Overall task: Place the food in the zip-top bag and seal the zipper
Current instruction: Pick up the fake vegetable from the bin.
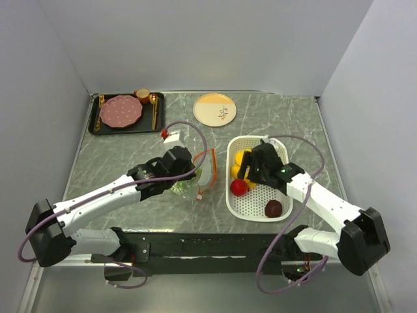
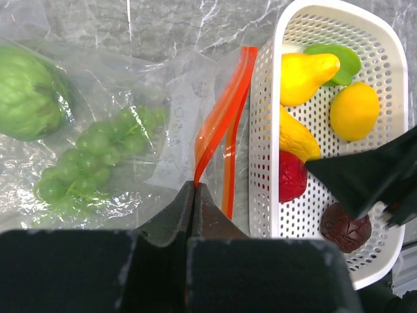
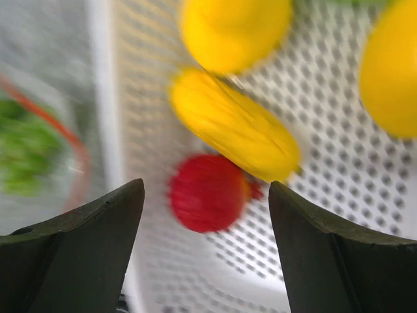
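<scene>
Right up close in the left wrist view, left gripper (image 2: 195, 195), clamped tight on one lip of the zipper (image 2: 225, 111), partway along. Long orange-red zipper, running from that grip away and a bit to the right, just beside the left wall of the basket (image 2: 264, 130). Its two lips apart, so the mouth of the bag (image 2: 163, 98) open toward the basket. Bag flat on the table (image 1: 104, 153), left of the basket. Inside the bag: grapes (image 2: 98, 156) and leafy piece (image 2: 26, 91), with the leafy piece farther from the zipper.

In the basket: yellow pieces (image 2: 306, 75) toward the far end, red ball (image 2: 292, 177) by the left wall, maroon ball (image 2: 344, 227) at the near end. One of the yellow pieces long and slanted, its low end next to the red ball. Basket itself long from near to far, the same way as the zipper.

Right gripper (image 3: 206, 195) over the basket, spread wide, gripping nothing. Red ball below, between its two fingers (image 3: 85, 241). Blurry there, so touching or not, cannot tell.

Far back and well apart: tray (image 1: 144, 125) with pink plate (image 1: 120, 111) on it, and a round plate (image 1: 215, 109) beside the tray.
</scene>
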Available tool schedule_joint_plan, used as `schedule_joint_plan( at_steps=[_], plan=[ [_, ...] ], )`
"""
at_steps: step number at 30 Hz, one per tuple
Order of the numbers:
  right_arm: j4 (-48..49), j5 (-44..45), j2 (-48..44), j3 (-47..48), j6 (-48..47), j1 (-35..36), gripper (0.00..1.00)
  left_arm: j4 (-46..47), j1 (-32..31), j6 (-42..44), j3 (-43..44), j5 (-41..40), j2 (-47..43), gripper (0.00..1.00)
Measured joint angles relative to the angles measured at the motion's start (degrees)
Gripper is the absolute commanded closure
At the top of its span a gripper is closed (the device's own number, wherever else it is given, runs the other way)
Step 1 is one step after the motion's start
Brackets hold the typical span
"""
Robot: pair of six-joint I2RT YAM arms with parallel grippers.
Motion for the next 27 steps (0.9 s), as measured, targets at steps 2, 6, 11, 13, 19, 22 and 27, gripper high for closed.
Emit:
schedule_joint_plan(
  at_steps=[2, 6, 11, 13, 19, 22, 27],
  plan=[
    [-1.2, -1.14, 0.68, -2.49, -1.05, -0.07, 0.16, 0.0, 0.02, 0.07, 0.02, 0.2, 0.37, 0.99],
    [-1.27, -4.2, 0.48, -4.2, -1.86, -0.07, 0.16, 0.02, 0.04, 0.24, 0.02, 0.66, 0.72, 0.99],
    [0.37, -6.14, 1.38, -4.2, -1.86, -0.07, 0.16, 0.0, 0.04, 0.28, 0.09, 1.4, 0.85, 0.99],
    [1.14, -6.97, 2.78, -4.2, -1.86, -0.07, 0.16, 0.0, 0.04, 0.35, 0.39, 1.66, 0.96, 0.99],
    [2.91, -10.16, 6.03, -4.2, -1.77, -0.07, 0.17, -0.24, 0.04, 0.46, 0.7, 1.62, 0.96, 0.99],
    [3.89, -10.25, 6.62, -4.2, -1.81, -0.07, 0.25, -0.24, 0.04, 0.44, 0.7, 1.62, 0.94, 0.99],
    [4.63, -10.21, 9.79, -2.56, -2.19, -0.07, 0.45, -0.22, 0.04, 0.42, 0.7, 1.62, 0.94, 0.99]
  ],
)
